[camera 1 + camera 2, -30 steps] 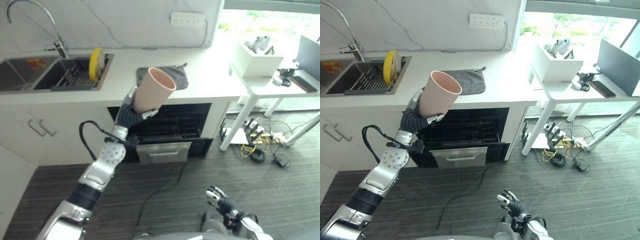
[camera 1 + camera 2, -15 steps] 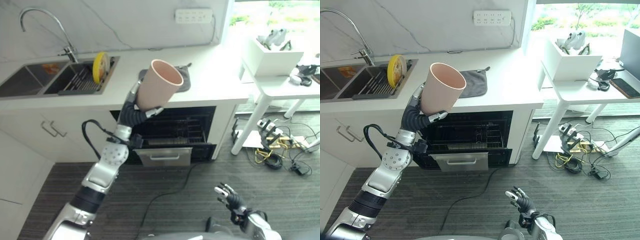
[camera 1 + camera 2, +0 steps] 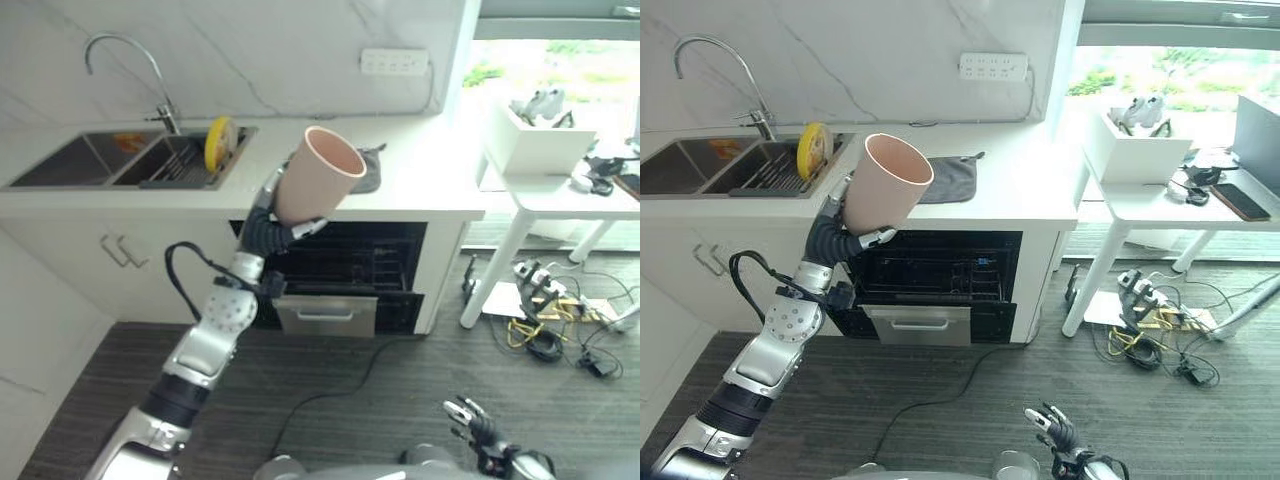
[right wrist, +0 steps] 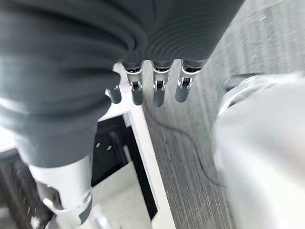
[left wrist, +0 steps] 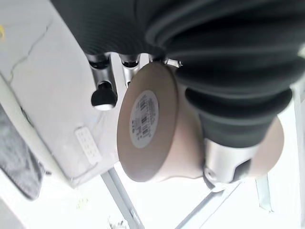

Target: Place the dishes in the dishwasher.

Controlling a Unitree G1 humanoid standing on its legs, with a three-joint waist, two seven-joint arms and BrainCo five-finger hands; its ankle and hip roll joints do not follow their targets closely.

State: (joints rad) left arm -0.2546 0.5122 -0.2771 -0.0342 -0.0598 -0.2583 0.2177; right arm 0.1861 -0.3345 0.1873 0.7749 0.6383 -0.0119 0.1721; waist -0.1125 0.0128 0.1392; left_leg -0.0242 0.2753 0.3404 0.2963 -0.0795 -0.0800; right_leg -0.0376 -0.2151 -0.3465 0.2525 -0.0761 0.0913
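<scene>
My left hand (image 3: pixel 264 226) is shut on a tall beige-pink cup (image 3: pixel 315 185), fingers up its side and thumb under it. The cup is tilted, mouth up and to the right, and hangs in front of the counter edge above the open dishwasher (image 3: pixel 930 268). In the left wrist view the cup's base (image 5: pixel 145 125) carries a barcode sticker. A wire rack shows inside the dark dishwasher, with its grey front panel (image 3: pixel 325 313) pulled out below. A yellow plate (image 3: pixel 218 158) stands on edge in the sink rack. Low at the right, my right hand (image 3: pixel 1055 428) is open above the floor.
A double sink (image 3: pixel 70 170) with a curved tap (image 3: pixel 130 60) sits at the counter's left. A grey cloth (image 3: pixel 952 178) lies on the counter behind the cup. A white side table (image 3: pixel 560 185) with a white box (image 3: pixel 540 140) stands at the right, over cables (image 3: pixel 545 315) on the floor.
The whole picture has shifted, so the camera has moved. The cup stays in my left hand at much the same tilt. My right hand sits lower in the picture.
</scene>
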